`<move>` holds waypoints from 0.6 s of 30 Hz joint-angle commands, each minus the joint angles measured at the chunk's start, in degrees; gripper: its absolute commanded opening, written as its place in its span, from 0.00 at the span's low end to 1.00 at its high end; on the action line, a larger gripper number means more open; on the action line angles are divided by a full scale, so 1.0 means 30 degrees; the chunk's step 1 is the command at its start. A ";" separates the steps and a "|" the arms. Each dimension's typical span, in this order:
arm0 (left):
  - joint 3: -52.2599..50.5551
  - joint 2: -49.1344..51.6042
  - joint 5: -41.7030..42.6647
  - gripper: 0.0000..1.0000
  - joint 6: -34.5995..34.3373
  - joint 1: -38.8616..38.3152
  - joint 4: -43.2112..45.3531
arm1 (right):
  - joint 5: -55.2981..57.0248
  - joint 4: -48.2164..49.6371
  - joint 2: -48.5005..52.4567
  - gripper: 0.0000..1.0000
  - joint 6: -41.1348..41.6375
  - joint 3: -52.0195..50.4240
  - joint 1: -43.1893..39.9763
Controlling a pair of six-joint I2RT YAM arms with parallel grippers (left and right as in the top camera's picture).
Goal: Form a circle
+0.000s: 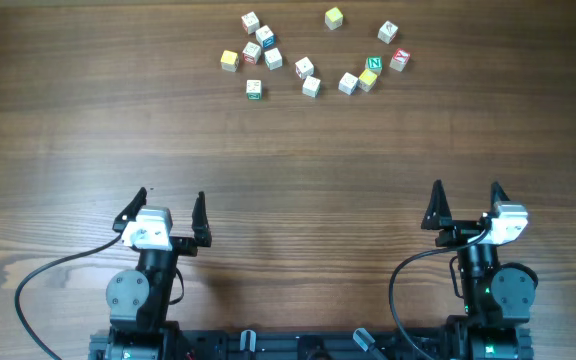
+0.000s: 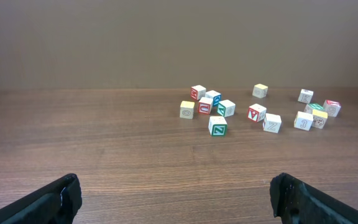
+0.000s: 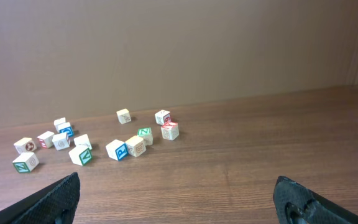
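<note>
1. Nearest me, the left gripper [image 1: 172,198] sat well above the table [image 1: 288,150], its jaws spread wide with nothing between them
2. The right gripper [image 1: 466,190] sat level with it on the other side, jaws just as wide and holding nothing
3. Both were well apart from the blocks, which all lay toward the far edge
4. The five cubes [image 1: 311,87] for the ring lay in a loose open curve, not a closed circle: two white at the left, a third white just beside the yellow cube [image 1: 367,79], and the green N cube [image 1: 373,64] right behind that
5. A red-marked cube [image 1: 399,59] lay just right of the green one, and a cluster [image 1: 264,37] of other blocks lay to the left
6. Farthest off lay a lone yellow block [image 1: 334,17]
</note>
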 commanded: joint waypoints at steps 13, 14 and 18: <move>0.3497 0.0648 0.2863 1.00 -0.0328 0.0146 -0.2769 | -0.0306 0.0036 -0.0189 1.00 -0.0270 -0.0022 0.0095; 0.4269 0.1056 0.2863 1.00 -0.0335 0.0146 -0.3213 | -0.0306 0.0036 -0.0189 1.00 -0.0284 -0.0022 0.0095; 0.7584 0.3745 0.3002 1.00 -0.0823 0.0146 -0.4641 | -0.0306 0.0036 -0.0189 1.00 -0.0284 -0.0022 0.0095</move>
